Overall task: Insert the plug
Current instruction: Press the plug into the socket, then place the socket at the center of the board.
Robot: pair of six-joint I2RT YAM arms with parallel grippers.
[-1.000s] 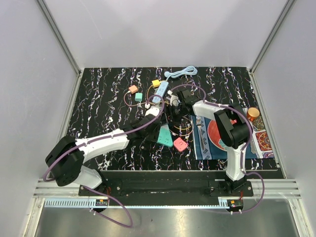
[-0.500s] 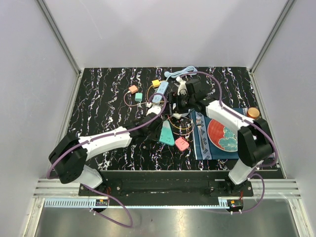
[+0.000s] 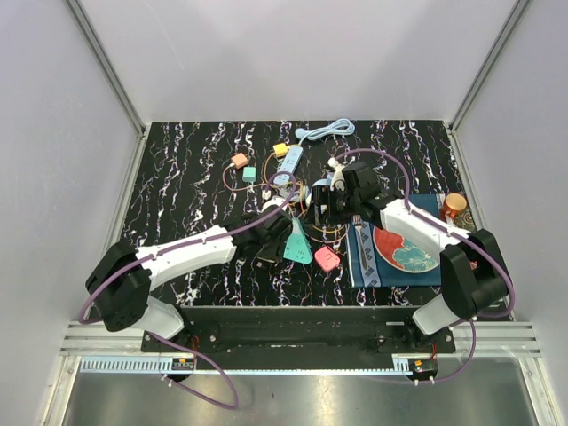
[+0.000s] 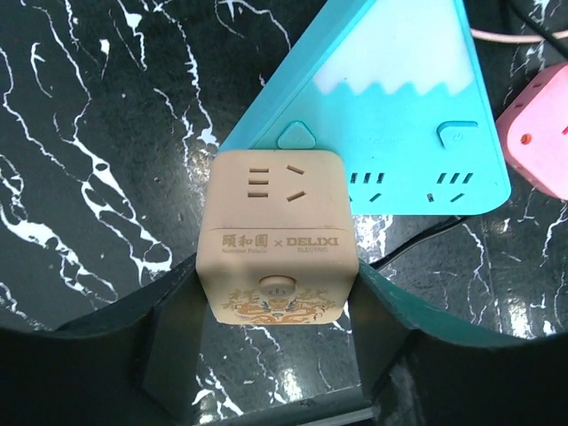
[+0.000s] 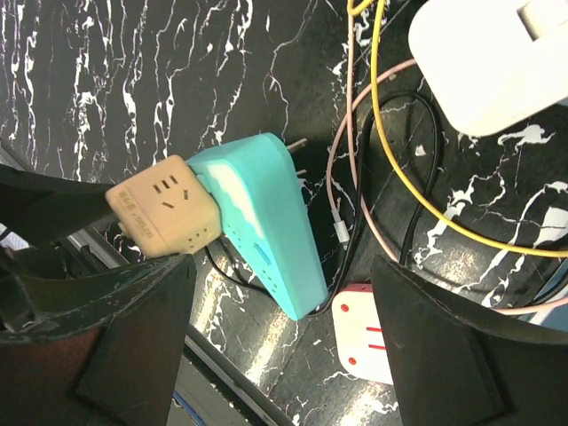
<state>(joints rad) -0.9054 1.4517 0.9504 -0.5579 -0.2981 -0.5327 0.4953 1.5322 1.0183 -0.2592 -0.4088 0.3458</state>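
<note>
1. The right arm has lifted its pincer higher than it was a second ago. After reaching further back half a second ago, the right pincer (image 3: 321, 201) is now hanging over the cable tangle in the middle of the surface (image 4: 89, 133).
2. Its jaws are wider than a second ago and are standing open, with nothing between them.
3. The left pincer (image 4: 277, 311) is gripping the beige socket cube (image 4: 278, 240), with one finger pressing on each side face. It is sitting slightly nearer the arm bases than a second ago.
4. The teal triangular adaptor (image 5: 262, 222) is tilted up off the surface just behind the cube, roughly where it was. In the right wrist view, metal prongs (image 5: 297, 142) are sticking out of its far end.
5. Judgement: the left arm is presenting the cube's socket face upward while the right arm is freeing itself to fetch a plug. The teal adaptor's prongs are the likeliest candidate, though I cannot tell for certain. Nothing is sitting in the cube's slots, so insertion is not yet begun.
6. Nearby, a pink socket (image 4: 541, 133), a white block (image 5: 484, 62) and a yellow cable (image 5: 390, 151) are crowding the pick-up area.
7. The cube's front face is showing three Chinese characters, then "× DELIXI". The small print beneath is too fine to read. A round button and gold ornament are sitting below it.
</note>
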